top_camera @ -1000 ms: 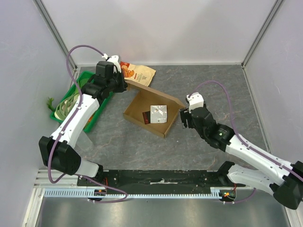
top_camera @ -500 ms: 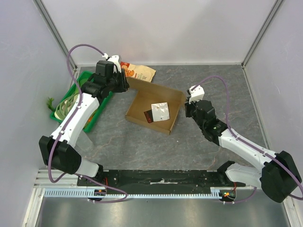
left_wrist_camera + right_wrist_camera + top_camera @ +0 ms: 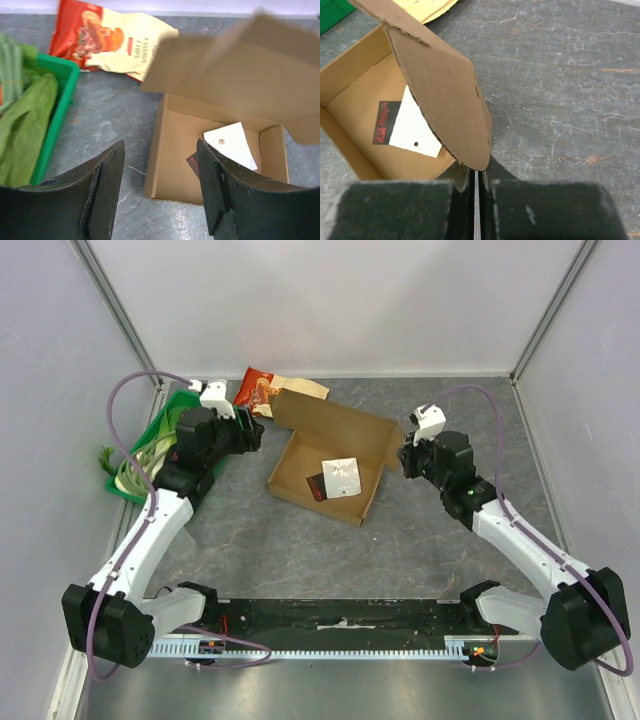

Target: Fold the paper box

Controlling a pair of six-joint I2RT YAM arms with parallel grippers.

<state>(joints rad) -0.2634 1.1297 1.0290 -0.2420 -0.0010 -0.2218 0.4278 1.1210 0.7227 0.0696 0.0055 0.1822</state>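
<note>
The paper box [image 3: 293,476] is a brown cardboard tray at the table's middle, and its lid flap [image 3: 335,423] stands raised along the far side. A white card [image 3: 340,478] and a dark packet lie inside. My left gripper [image 3: 255,435] hovers open just left of the box, nothing between its fingers; the box's left wall [image 3: 155,150] lies beyond them. My right gripper [image 3: 405,458] is shut at the lid's right end. The rounded side tab [image 3: 445,95] hangs with its tip right at my right gripper [image 3: 476,172]; the slit between the fingers shows light.
A cream-and-red snack bag [image 3: 262,388] lies behind the box's far left corner. A green bin [image 3: 150,440] with leafy greens and long green stalks stands at the left wall. Enclosure walls close in the back and both sides.
My left gripper opened, let go of the lid's corner and drew back left. My right gripper shut and moved up from the box's near right corner to the lid's right end. The lid rose.
</note>
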